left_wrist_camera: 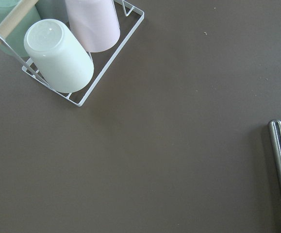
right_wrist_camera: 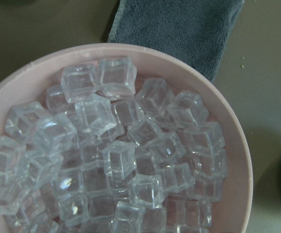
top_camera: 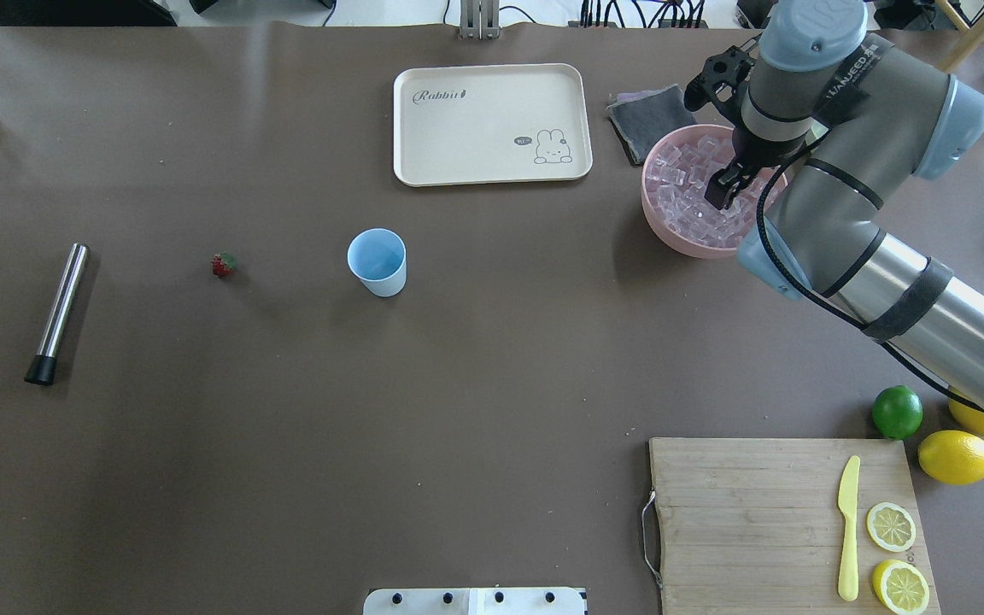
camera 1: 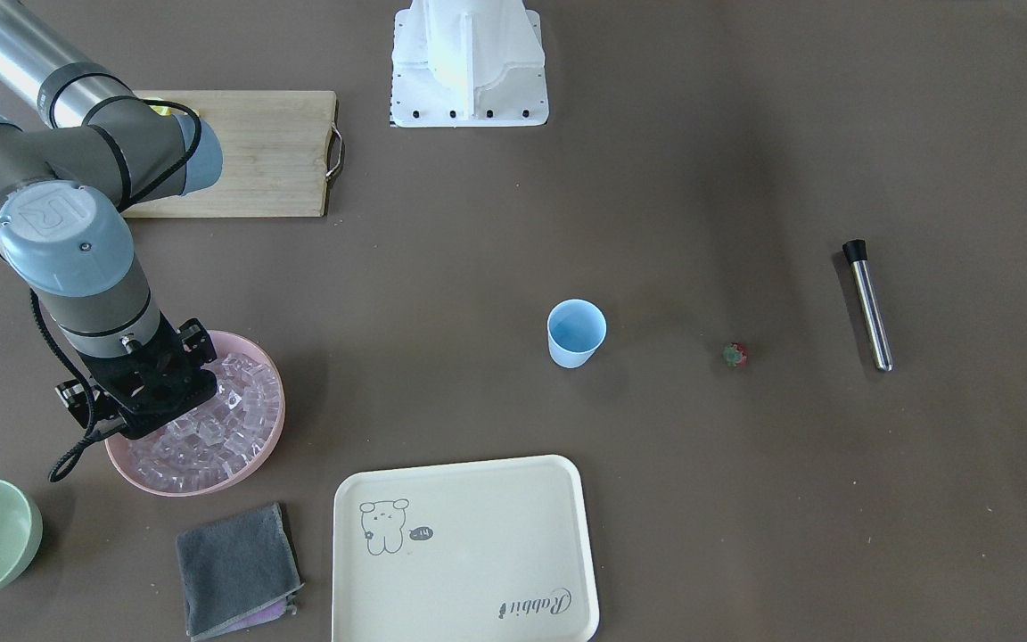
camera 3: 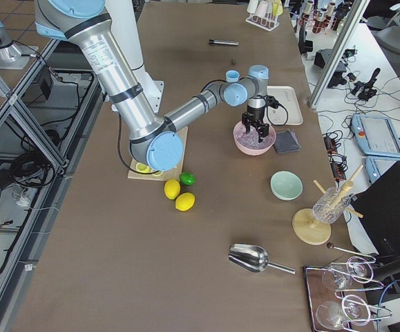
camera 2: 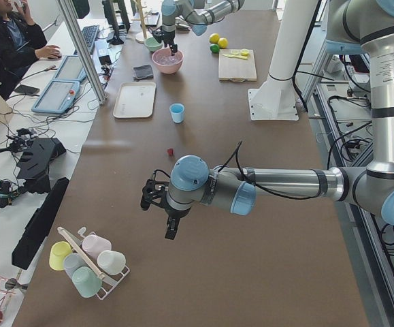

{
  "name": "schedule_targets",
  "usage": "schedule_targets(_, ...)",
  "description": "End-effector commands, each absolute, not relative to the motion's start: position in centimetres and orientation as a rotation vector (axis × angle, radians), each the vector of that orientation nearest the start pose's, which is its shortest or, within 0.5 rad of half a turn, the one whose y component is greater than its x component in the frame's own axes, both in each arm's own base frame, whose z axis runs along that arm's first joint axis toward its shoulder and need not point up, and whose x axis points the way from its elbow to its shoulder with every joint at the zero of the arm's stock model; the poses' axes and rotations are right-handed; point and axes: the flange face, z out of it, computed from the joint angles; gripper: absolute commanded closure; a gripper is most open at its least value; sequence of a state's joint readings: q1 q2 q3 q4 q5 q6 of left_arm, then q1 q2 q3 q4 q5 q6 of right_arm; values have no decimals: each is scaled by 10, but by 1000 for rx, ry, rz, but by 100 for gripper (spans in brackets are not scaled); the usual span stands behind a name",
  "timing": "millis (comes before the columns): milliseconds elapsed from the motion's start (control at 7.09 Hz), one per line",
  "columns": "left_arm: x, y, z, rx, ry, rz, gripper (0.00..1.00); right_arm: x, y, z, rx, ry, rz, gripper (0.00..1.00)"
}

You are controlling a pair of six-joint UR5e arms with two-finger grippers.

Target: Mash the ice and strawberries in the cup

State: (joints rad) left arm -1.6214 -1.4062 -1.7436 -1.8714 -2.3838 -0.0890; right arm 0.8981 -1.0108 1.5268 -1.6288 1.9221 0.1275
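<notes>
We see clear, glassy ice cubes (right_wrist_camera: 116, 155) heaped in a round pink plastic bowl (right_wrist_camera: 230, 126).
Above them the right claw (top_camera: 729, 190) hovers, jaws apart; the left claw (camera 2: 171, 230) hangs open over bare table.

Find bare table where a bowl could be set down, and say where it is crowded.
The widest bare stretch lies on the robot's side of the cup, running to the cutting board. A smaller one sits between the steel rod and the strawberry. The tray is empty too. Crowded: around the pink bowl, with the right gripper and grey cloth.
</notes>
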Motion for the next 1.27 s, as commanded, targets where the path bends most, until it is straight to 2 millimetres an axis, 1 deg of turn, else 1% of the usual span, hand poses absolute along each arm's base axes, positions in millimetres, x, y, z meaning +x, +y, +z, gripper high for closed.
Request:
schedule_targets(0, -83, -434, 612, 278, 811, -4, 2, -366, -612, 379, 301, -510, -612, 12)
schedule_targets(282, -85, -434, 610, 282, 811, -9, 2, -371, -608, 383, 290, -512, -610, 34)
schedule_targets(423, -85, -434, 610, 281, 811, -12, 2, -373, -605, 385, 283, -514, -607, 35)
schedule_targets(565, -85, -434, 610, 282, 811, -10, 2, -385, -599, 384, 269, -523, -583, 34)
schedule_targets(706, -85, -434, 609, 283, 811, -11, 2, -391, -595, 386, 260, -525, -580, 35)
schedule_targets(988, -85, -434, 609, 284, 811, -10, 2, -386, -596, 389, 258, -523, -579, 59)
schedule_targets(1129, -85, -434, 609, 285, 811, -9, 2, -383, -597, 384, 268, -527, -573, 72)
